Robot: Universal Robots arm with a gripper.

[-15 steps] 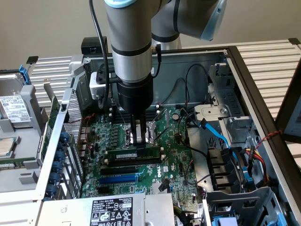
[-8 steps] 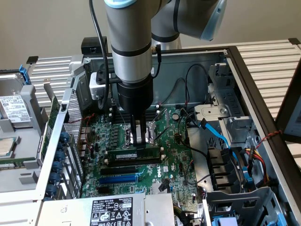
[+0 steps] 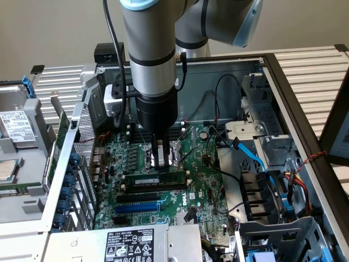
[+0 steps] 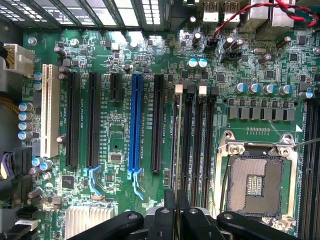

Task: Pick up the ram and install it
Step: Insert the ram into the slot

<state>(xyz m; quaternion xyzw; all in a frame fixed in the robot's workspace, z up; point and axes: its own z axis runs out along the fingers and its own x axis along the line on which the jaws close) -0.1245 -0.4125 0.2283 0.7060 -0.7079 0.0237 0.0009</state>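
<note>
The ram (image 3: 173, 176) is a long dark stick with a small white label. It stands on edge along a black memory slot on the green motherboard (image 3: 202, 191). My gripper (image 3: 160, 162) comes straight down onto its middle and is shut on it. In the wrist view the ram (image 4: 178, 145) shows edge-on as a thin pale line. It runs from my gripper (image 4: 176, 207) up to a white end clip (image 4: 179, 89). It lines up with the outermost memory slot, beside an empty one (image 4: 199, 140). Whether it is seated I cannot tell.
The open processor socket (image 4: 252, 185) lies just beside the memory slots. A blue expansion slot (image 4: 135, 125) and black ones (image 4: 73, 120) lie on the other side. Blue and black cables (image 3: 256, 161) and drive bays crowd the exterior view's right. A labelled power supply (image 3: 128, 245) sits in front.
</note>
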